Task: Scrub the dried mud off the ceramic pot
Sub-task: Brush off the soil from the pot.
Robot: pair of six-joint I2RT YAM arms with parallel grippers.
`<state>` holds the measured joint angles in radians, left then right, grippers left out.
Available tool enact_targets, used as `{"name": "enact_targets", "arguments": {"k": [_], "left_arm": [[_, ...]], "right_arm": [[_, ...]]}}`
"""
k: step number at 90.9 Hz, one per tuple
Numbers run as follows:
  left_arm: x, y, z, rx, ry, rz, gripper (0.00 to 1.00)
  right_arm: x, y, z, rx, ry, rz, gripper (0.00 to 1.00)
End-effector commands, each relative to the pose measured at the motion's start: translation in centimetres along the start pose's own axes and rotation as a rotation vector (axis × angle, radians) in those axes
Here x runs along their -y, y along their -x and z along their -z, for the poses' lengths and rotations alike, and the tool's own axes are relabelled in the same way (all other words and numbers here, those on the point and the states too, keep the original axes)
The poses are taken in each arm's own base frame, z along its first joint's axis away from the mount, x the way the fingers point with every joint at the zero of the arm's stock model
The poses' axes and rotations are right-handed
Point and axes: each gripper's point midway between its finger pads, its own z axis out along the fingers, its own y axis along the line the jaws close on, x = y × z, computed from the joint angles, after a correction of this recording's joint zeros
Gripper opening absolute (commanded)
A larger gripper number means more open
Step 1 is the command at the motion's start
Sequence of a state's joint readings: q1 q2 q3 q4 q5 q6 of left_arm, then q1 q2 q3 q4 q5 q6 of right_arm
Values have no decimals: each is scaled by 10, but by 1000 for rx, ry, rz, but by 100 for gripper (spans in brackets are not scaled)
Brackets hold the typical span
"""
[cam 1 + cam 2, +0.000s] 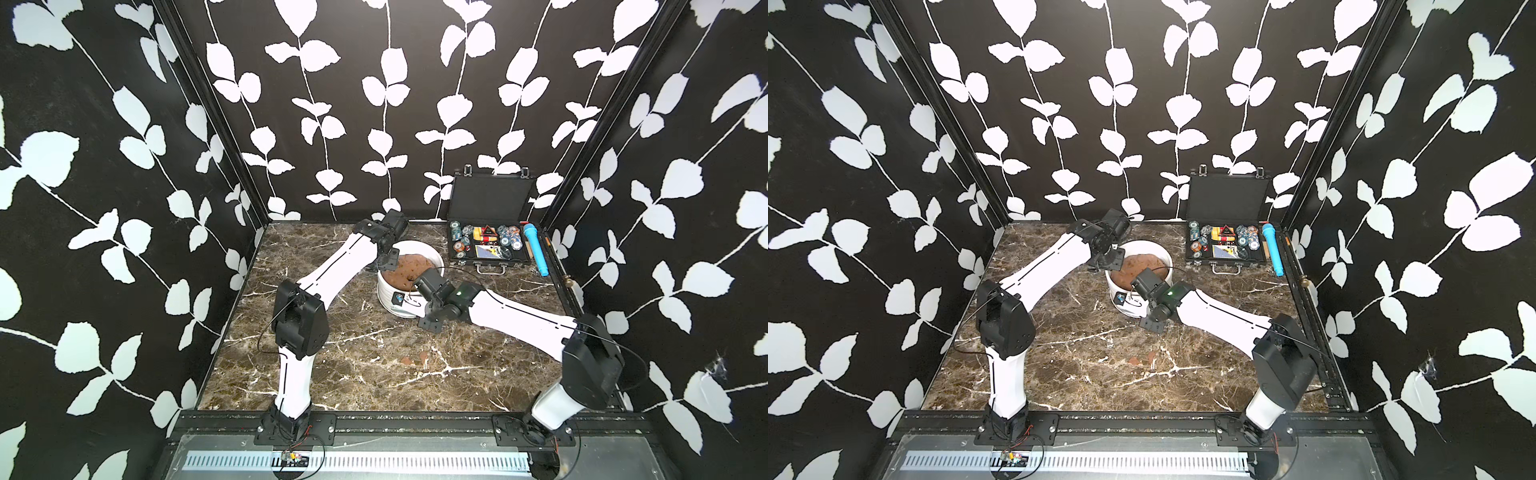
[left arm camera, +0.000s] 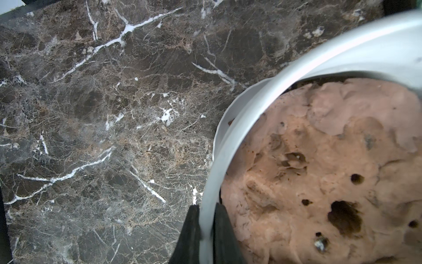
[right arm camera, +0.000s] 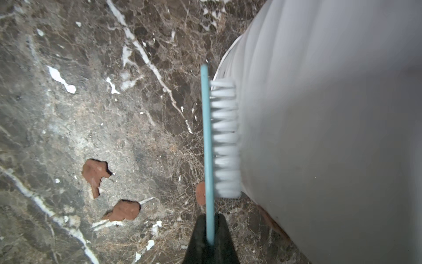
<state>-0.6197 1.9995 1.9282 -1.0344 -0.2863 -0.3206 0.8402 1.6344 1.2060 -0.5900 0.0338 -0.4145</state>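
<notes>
Back right: open case of chips (image 1: 490, 243) and blue microphone (image 1: 536, 249), well apart from the ceramic pot (image 1: 389, 297). You have the left gripper (image 2: 207, 212) clamped on its rim and the right gripper (image 3: 210, 219) clamped on the brush (image 3: 209, 128), bristles (image 3: 225, 137) touching the pot's wall (dried mud (image 3: 93, 173) flakes lie on the table (image 3: 68, 114) beside it)

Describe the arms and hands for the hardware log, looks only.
Both arms match. The left arm and right arm have smooth white link shells marked with a thin black dashed line, boxy black joint housings, and thin black cables looping off the joints. A small green light glows on the right wrist. The left hand and right hand have black, tapered fingers.
</notes>
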Motion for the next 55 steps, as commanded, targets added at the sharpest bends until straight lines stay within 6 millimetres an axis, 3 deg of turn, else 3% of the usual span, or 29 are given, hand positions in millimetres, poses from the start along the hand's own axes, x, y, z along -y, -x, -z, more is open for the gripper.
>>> {"name": "enact_targets", "arguments": {"k": [1, 11, 26, 40, 55], "left_arm": [[-7, -15, -9, -49, 53, -91, 0], [-6, -13, -10, -46, 51, -98, 0], [-7, -8, -11, -32, 61, -135, 0], [-20, -3, -17, -28, 99, -240, 0], [-17, 4, -20, 0, 71, -378, 0]], "right_arm": [[4, -25, -7, -90, -58, -56, 0], [-7, -39, -8, -118, -39, -63, 0], [-20, -44, 21, -40, -18, -57, 0], [-9, -37, 53, 107, 29, -99, 0], [5, -26, 73, 216, 57, -84, 0]]}}
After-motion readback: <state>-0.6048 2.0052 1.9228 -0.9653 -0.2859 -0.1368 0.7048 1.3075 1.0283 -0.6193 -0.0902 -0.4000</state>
